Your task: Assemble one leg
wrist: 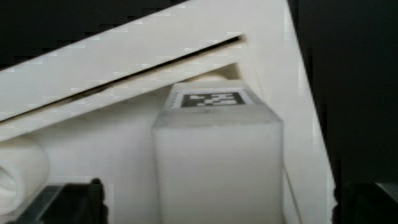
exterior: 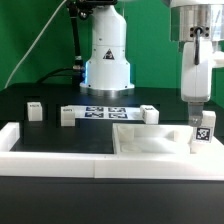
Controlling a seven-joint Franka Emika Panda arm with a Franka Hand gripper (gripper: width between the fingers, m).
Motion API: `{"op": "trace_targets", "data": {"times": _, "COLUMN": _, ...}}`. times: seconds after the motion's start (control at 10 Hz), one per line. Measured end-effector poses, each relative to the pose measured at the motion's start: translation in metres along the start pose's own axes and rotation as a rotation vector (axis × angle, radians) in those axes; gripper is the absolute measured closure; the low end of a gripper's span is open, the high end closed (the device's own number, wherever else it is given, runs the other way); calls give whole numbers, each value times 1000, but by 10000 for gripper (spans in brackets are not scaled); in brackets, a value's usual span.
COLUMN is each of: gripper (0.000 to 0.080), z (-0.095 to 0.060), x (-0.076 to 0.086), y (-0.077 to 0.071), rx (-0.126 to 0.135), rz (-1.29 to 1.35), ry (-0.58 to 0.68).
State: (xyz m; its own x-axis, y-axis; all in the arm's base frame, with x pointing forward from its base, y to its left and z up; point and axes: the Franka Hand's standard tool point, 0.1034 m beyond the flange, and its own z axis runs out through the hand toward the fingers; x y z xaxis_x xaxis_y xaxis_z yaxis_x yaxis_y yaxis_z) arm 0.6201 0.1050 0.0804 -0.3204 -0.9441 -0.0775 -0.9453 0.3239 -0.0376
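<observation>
One leg is what matters here, a small white post standing upright at the right edge of the exterior view, with its black-and-white tag facing the camera. It sits right at the right-hand corner of the big flat white panel, touching or just beside it, hard to say which from this angle. In the wrist view the same leg fills the middle of the frame, tag at its far end, pressed up against the white panel edges that run diagonally across the shot.

Right above the leg in the exterior view hangs the gripper, white body coming down from the upper right. Its fingers look to be around the top of the leg, but they're not clamped on it. In the wrist view you only get two dark fingertip bits at the lower edge, either side of the leg, spread well wider than the post.

Moving outward on the black bench: three more legs stand further back, one at left, one left of centre, one right of centre. Between those last two lies the marker board with its tags. Long white border rails wrap the front and left side. The robot base sits at the back centre, green backdrop behind it.
</observation>
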Motion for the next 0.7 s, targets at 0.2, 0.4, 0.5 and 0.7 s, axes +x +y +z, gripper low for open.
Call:
{"op": "trace_targets", "data": {"times": 0.2, "gripper": 150, "z": 0, "x": 0, "y": 0, "rx": 0, "rz": -2, "ry": 0}}
{"op": "trace_targets", "data": {"times": 0.4, "gripper": 150, "z": 0, "x": 0, "y": 0, "rx": 0, "rz": -3, "ry": 0}}
{"op": "trace_targets", "data": {"times": 0.5, "gripper": 150, "z": 0, "x": 0, "y": 0, "rx": 0, "rz": -4, "ry": 0}}
{"op": "trace_targets", "data": {"times": 0.7, "gripper": 150, "z": 0, "x": 0, "y": 0, "rx": -1, "rz": -5, "ry": 0}}
